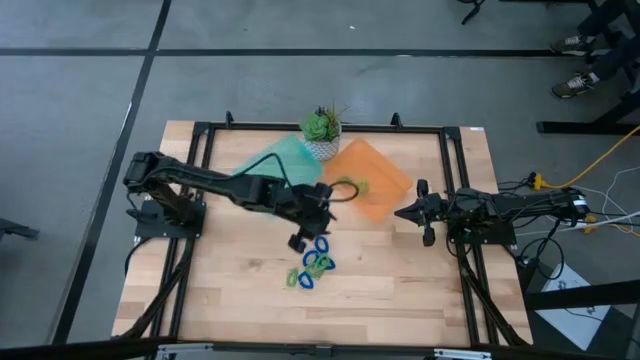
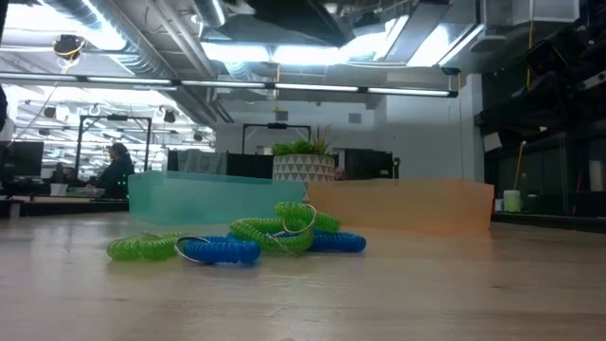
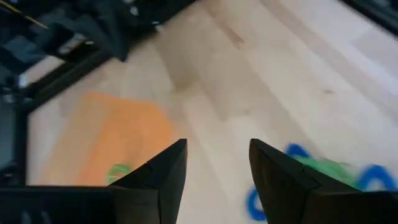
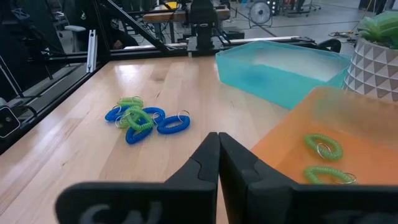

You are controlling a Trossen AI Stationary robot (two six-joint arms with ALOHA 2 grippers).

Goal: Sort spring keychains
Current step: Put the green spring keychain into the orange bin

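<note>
In the high view, a cluster of blue and green spring keychains [image 1: 311,267] lies on the wooden table [image 1: 400,280], just below the centre of the frame. Two more green keychains [image 4: 323,147] rest inside the orange tray [image 1: 372,178], right of centre in the upper half; the right wrist view shows both clearly. The teal tray [image 1: 280,160] sits to its left, touching or nearly touching it, and a potted plant [image 1: 322,128] stands above where the two meet.

The left gripper [image 1: 308,236] hangs just above the cluster in the high view, its jaws spread apart and empty, as the left wrist view shows. That view is blurred, so how high it is above the table is hard to say.

The right gripper [image 1: 412,213] waits at the tray's right edge, jaws closed on nothing.
</note>
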